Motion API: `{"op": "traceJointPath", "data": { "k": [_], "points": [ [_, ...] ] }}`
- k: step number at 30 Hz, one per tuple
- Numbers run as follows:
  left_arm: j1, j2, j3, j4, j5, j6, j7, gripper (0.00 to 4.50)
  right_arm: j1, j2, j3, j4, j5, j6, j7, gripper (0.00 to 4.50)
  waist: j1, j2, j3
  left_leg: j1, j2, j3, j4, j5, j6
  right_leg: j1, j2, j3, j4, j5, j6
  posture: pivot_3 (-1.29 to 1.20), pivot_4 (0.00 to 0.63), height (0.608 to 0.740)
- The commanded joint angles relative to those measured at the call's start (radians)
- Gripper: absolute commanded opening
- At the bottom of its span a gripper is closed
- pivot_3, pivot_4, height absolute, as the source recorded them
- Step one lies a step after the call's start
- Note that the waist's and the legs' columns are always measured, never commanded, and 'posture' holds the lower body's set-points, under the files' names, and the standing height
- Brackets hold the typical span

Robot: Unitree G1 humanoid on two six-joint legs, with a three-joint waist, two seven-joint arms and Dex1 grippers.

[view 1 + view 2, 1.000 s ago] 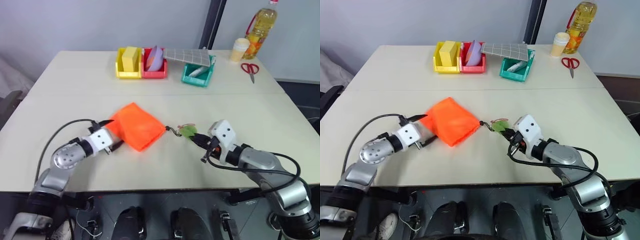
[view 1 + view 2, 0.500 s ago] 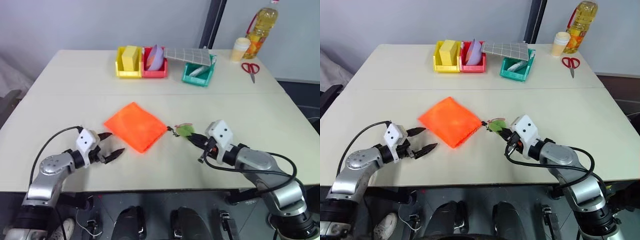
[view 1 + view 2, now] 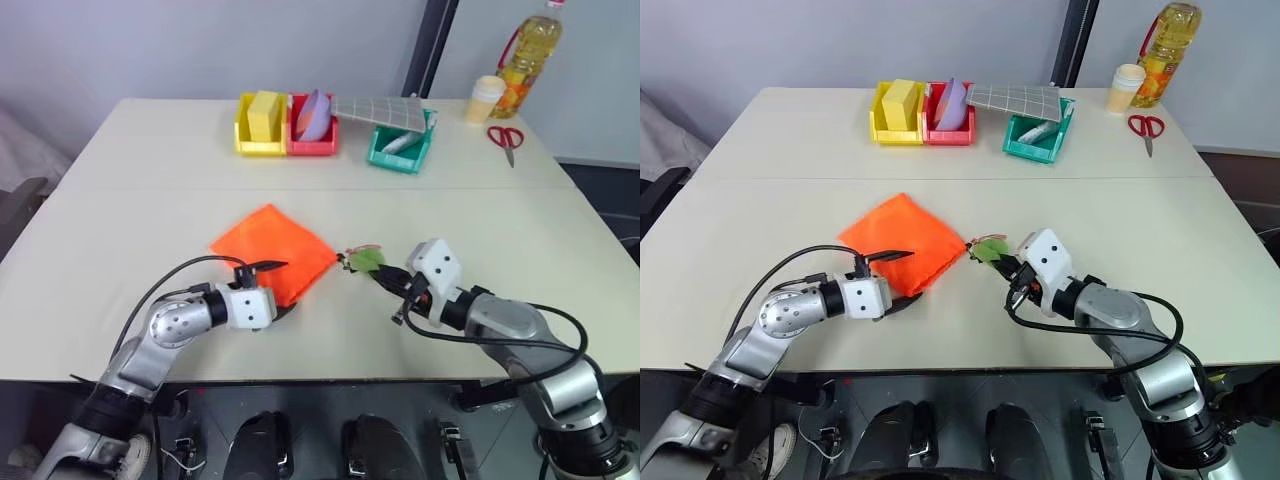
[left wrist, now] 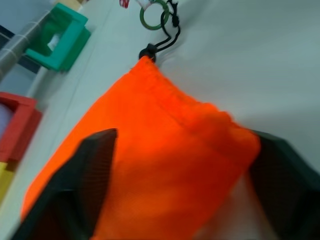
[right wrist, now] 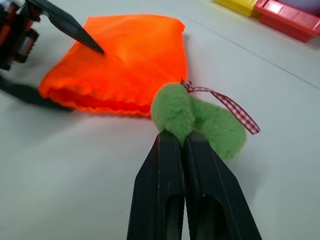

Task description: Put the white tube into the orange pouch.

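An orange pouch (image 3: 271, 251) lay flat on the worktop (image 3: 150, 180). The left claw (image 3: 902, 282) straddled the pouch's near corner, fingers spread above and below the fabric, apparently to grip it. The right claw (image 5: 186, 137), pressed together, pinched a fuzzy green tag (image 5: 195, 120) beside the pouch, likely to anchor it. Well beyond both claws, a white tube (image 3: 392, 144) rested in a teal bin (image 3: 400, 148), not yet collected.

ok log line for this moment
left pincer: open, straddling orange pouch corner | right pincer: shut on green tag | pouch: lying flat
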Motion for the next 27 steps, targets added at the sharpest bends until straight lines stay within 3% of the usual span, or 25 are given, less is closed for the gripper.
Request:
{"op": "traceJointPath", "data": {
  "k": [1, 4, 8, 14, 20, 25, 27],
  "points": [
    [-0.036, -0.009, 0.006, 0.028, -0.002, -0.036, 0.024, 1.63, -0.005, 0.013, -0.014, -0.023, -0.004, -0.018, -0.012, 0.0, 0.0, 0.0, 0.0, 0.0, 0.0, 0.0, 0.0, 0.0, 0.0, 0.0, 0.0, 0.0, 0.0, 0.0, 0.0, 0.0, 0.15, 0.74],
    [-0.044, -0.007, 0.013, 0.046, -0.014, -0.058, 0.026, 0.03, -0.003, 0.014, -0.012, -0.026, -0.006, -0.017, -0.017, 0.0, 0.0, 0.0, 0.0, 0.0, 0.0, 0.0, 0.0, 0.0, 0.0, 0.0, 0.001, 0.0, 0.0, 0.0, 0.001, 0.0, 0.15, 0.74],
    [-0.03, 0.045, 0.068, 0.119, -0.089, -0.141, 0.003, 0.03, -0.004, 0.013, -0.018, -0.026, -0.008, -0.018, -0.02, 0.0, -0.003, 0.0, 0.0, 0.0, 0.0, 0.0, 0.0, 0.0, 0.0, 0.0, 0.001, 0.0, 0.0, 0.002, 0.003, 0.0, 0.15, 0.74],
    [-0.034, 0.192, 0.162, 0.41, -0.093, -0.292, 0.052, 0.03, -0.006, 0.012, -0.01, -0.031, 0.007, -0.018, 0.001, 0.0, -0.005, 0.0, 0.0, 0.001, 0.001, 0.0, 0.0, 0.0, 0.0, 0.0, 0.002, 0.0, 0.0, 0.002, 0.003, 0.0, 0.15, 0.74],
    [-0.057, 0.215, 0.191, 0.559, -0.133, -0.344, 0.057, 0.03, -0.019, 0.025, 0.009, -0.032, 0.014, -0.014, 0.012, 0.0, -0.003, 0.0, 0.0, 0.002, 0.001, 0.0, 0.0, 0.0, 0.0, -0.003, 0.001, 0.0, 0.0, 0.0, 0.0, 0.0, 0.15, 0.74],
    [0.013, 0.175, 0.223, 0.387, -0.395, -0.11, -0.123, 0.03, -0.02, 0.038, 0.021, -0.027, 0.004, -0.017, 0.011, 0.0, -0.006, 0.0, 0.0, 0.001, 0.001, 0.001, 0.0, 0.0, 0.0, 0.0, 0.001, 0.0, 0.0, 0.0, 0.0, 0.0, 0.15, 0.74],
    [0.05, 0.187, 0.241, 0.272, -0.511, 0.069, -0.202, 0.57, -0.018, 0.041, 0.022, -0.026, 0.002, -0.017, 0.01, 0.0, -0.005, 0.0, 0.0, 0.0, 0.001, 0.001, 0.0, 0.0, 0.0, 0.0, 0.001, 0.0, 0.0, 0.002, 0.003, 0.0, 0.15, 0.74]
  ]
}}
